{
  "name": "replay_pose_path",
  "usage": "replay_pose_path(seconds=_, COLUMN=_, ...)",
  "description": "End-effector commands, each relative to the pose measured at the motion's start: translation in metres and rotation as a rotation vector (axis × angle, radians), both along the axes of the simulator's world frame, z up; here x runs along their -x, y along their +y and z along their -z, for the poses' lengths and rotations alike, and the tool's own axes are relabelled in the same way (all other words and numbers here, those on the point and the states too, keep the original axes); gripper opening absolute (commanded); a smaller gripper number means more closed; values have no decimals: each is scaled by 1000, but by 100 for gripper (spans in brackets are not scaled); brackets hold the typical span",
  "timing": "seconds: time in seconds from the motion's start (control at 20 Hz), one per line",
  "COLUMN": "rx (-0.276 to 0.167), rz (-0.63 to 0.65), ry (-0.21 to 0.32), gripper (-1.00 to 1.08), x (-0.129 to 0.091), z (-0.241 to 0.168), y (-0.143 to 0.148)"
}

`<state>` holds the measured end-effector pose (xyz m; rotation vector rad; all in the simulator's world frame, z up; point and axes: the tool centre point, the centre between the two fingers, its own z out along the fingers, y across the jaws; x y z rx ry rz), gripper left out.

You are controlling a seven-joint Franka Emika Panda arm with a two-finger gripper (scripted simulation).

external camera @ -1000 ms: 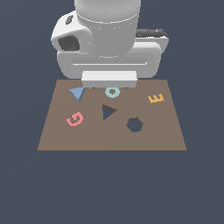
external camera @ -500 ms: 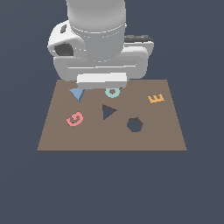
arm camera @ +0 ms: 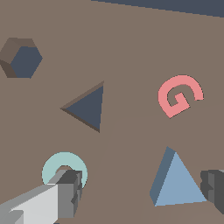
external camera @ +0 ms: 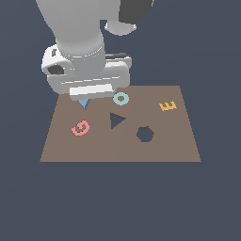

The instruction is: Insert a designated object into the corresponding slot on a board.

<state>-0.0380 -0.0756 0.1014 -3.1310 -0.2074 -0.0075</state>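
Wrist view gives me the end effector (arm camera: 140,192) spread apart, one finger (arm camera: 65,192) overlapping the ring (arm camera: 54,164), the other cut off at the frame edge, touching the triangle's (arm camera: 177,183) corner. I see the triangle flat on the board (arm camera: 131,43), just beside the G (arm camera: 179,96), apart from the slot (arm camera: 89,109). From outside, the arm hides most of the triangle (external camera: 84,103).

On the board (external camera: 179,146), toward the exterior view's left, we find the triangle piece (external camera: 84,103) under the arm, the G (external camera: 80,127) nearer us. Ring (external camera: 121,98) sits centre-back, triangular slot (external camera: 116,120) just before it, hexagonal hole (external camera: 145,134) rightward, E (external camera: 168,106) far right.
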Motion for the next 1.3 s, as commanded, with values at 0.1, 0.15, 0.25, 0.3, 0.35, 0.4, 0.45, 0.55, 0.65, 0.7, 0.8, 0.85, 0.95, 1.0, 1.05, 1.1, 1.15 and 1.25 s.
replay_pose_path(seconds=0.1, rx=2, rz=-46, ry=2, gripper=100, x=12, z=24, y=-26)
replay_pose_path(seconds=0.15, rx=2, rz=-54, ry=2, gripper=100, x=14, z=28, y=-31)
replay_pose_path(seconds=0.25, rx=3, rz=-68, ry=3, gripper=100, x=17, z=35, y=-40)
replay_pose_path(seconds=0.3, rx=3, rz=-74, ry=3, gripper=100, x=18, z=38, y=-43)
replay_pose_path(seconds=0.35, rx=3, rz=-79, ry=3, gripper=100, x=19, z=41, y=-47)
replay_pose_path(seconds=0.4, rx=3, rz=-84, ry=4, gripper=100, x=20, z=44, y=-50)
replay_pose_path(seconds=0.45, rx=4, rz=-88, ry=4, gripper=100, x=20, z=46, y=-52)
replay_pose_path(seconds=0.55, rx=4, rz=-94, ry=4, gripper=100, x=21, z=49, y=-56)
replay_pose_path(seconds=0.65, rx=4, rz=-98, ry=4, gripper=100, x=22, z=51, y=-58)
replay_pose_path(seconds=0.7, rx=4, rz=-99, ry=4, gripper=100, x=21, z=51, y=-59)
replay_pose_path(seconds=0.8, rx=4, rz=-99, ry=4, gripper=100, x=21, z=51, y=-59)
replay_pose_path(seconds=0.85, rx=4, rz=-96, ry=5, gripper=100, x=22, z=51, y=-59)
replay_pose_path(seconds=0.95, rx=4, rz=-96, ry=5, gripper=100, x=22, z=53, y=-59)
replay_pose_path(seconds=1.0, rx=4, rz=-96, ry=5, gripper=100, x=21, z=54, y=-59)
replay_pose_path(seconds=1.05, rx=4, rz=-97, ry=5, gripper=100, x=21, z=57, y=-59)
replay_pose_path(seconds=1.1, rx=4, rz=-97, ry=5, gripper=100, x=21, z=60, y=-59)
replay_pose_path(seconds=1.15, rx=4, rz=-97, ry=5, gripper=100, x=21, z=63, y=-59)
replay_pose_path(seconds=1.25, rx=4, rz=-98, ry=4, gripper=100, x=21, z=68, y=-59)
